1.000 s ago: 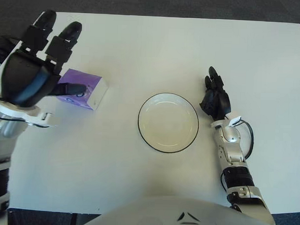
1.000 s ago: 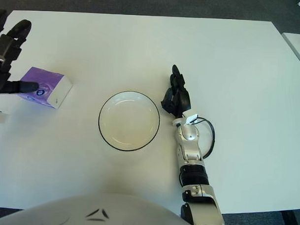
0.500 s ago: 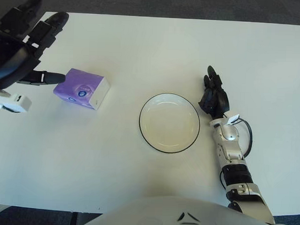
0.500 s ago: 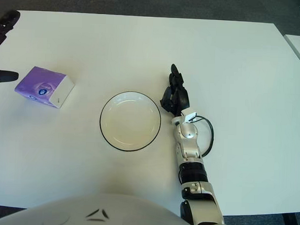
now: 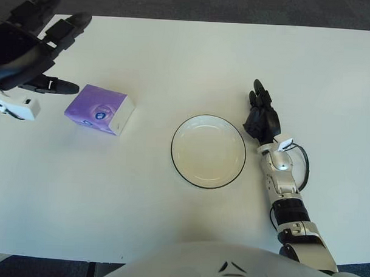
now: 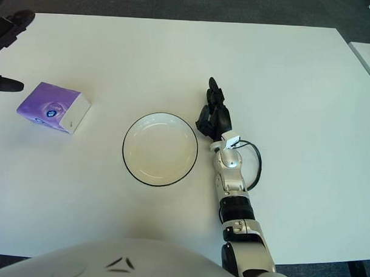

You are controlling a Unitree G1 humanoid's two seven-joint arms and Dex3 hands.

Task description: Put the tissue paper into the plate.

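A: In the left eye view, where is the tissue paper?

B: The tissue paper [image 5: 100, 109], a purple and white pack, lies flat on the white surface [image 5: 175, 65], well to the left of the plate [image 5: 208, 151] and apart from it. The plate is white with a dark rim and has nothing in it.

A: And the left robot hand?

B: The left robot hand [image 5: 30, 51] shows up and to the left of the pack, fingers spread wide and holding nothing. Its lowest finger [image 5: 56, 85] points toward the pack and ends just beside its left corner; I cannot tell whether they touch.

A: The right one?

B: The right robot hand [image 5: 262, 114] shows just right of the plate's rim, fingers held out loosely together, nothing in its grasp.

A: Does the right eye view add anything?

B: There the left robot hand [image 6: 6, 41] is mostly cut off at the left edge: only two dark fingertips show, with a clear gap between the lower one and the pack [image 6: 53, 108]. The plate [image 6: 160, 149] sits mid-surface, and the right robot hand [image 6: 214, 115] lies close beside its upper right rim.
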